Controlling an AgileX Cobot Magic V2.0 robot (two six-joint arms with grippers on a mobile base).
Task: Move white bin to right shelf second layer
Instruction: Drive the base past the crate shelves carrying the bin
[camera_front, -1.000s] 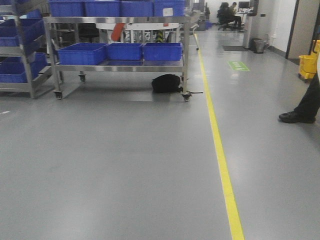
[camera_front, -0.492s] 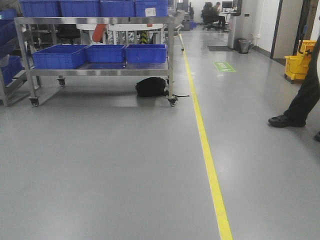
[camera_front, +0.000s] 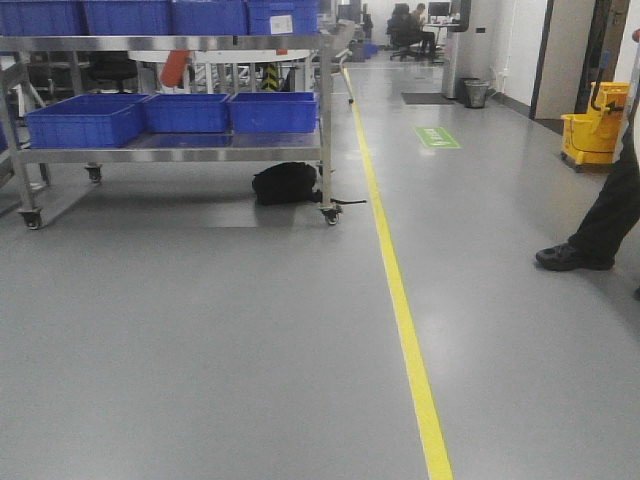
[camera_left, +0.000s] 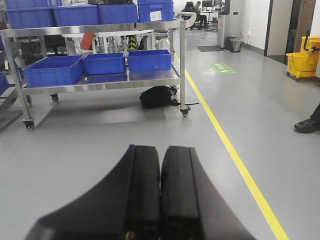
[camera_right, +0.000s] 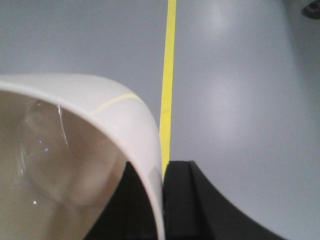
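INDUSTRIAL FLOOR: A yellow lane line (camera_front: 400, 300) runs the length of a smooth grey floor (camera_front: 200, 350) in what looks like a factory or warehouse. It passes a castor-mounted stainless-steel rack (camera_front: 150, 43) stacked with blue plastic crates (camera_front: 85, 118). A green floor marking (camera_front: 438, 137), a yellow mop bucket (camera_front: 592, 125) and a waste bin (camera_front: 476, 93) flank the aisle. At its far end a seated worker (camera_front: 415, 20) faces desk monitors.

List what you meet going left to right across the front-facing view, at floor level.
steel cart → black bag → yellow floor line → yellow mop bucket
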